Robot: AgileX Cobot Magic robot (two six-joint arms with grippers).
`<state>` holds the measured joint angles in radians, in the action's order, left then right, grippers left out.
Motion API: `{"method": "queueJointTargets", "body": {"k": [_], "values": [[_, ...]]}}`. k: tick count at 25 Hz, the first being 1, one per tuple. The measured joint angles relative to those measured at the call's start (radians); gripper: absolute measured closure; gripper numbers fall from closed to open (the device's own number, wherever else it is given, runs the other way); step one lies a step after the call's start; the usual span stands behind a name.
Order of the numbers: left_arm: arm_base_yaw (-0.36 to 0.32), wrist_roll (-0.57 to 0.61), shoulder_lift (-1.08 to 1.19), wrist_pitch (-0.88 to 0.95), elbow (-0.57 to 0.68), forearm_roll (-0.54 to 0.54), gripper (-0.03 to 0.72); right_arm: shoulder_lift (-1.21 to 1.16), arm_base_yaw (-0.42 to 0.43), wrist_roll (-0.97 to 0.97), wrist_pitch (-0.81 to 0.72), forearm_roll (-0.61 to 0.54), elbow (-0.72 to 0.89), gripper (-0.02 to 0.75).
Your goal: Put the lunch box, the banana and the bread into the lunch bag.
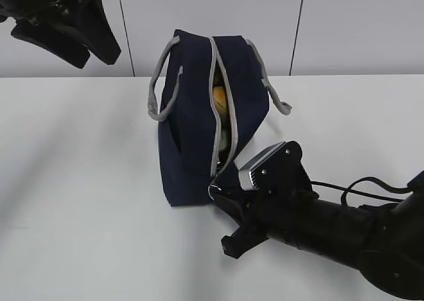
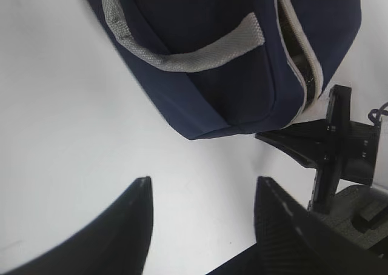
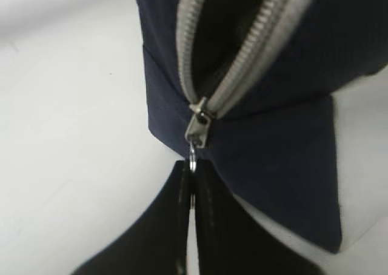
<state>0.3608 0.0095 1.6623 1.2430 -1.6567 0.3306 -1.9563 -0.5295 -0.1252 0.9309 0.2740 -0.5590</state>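
A boxy navy-blue fabric lunch bag (image 1: 192,135) with grey strap handles stands mid-counter, its grey zipper (image 3: 242,75) parted, orange-yellow food (image 1: 220,101) showing inside. The right pincer (image 3: 193,184) is pressed together on the small metal ring (image 3: 192,155) of the zipper pull at the bag's near end. The left pincer (image 2: 203,217) hangs spread above bare white counter (image 1: 79,181) on the left. Pale wall panels (image 1: 358,22) stand behind.

The lunch bag (image 1: 189,148) is matt navy woven cloth, its grey strap handles (image 2: 200,52) a coarser ribbed webbing. Along the bag's top runs a grey zipper (image 3: 242,75) whose slider and small pull ring (image 3: 193,160) look like dull metal. Under the bag, the desk (image 1: 79,181) is smooth matt white, and the right gripper (image 3: 193,190) looks like matt black plastic.
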Motion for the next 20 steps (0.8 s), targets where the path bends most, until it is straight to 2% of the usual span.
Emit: {"method": "queueJointTargets", "body": {"k": [20], "values": [[0.000, 0.000, 0.000, 0.000, 0.000, 0.000, 0.284, 0.326, 0.000, -0.152, -0.290, 0.065, 0.044, 0.738]]}}
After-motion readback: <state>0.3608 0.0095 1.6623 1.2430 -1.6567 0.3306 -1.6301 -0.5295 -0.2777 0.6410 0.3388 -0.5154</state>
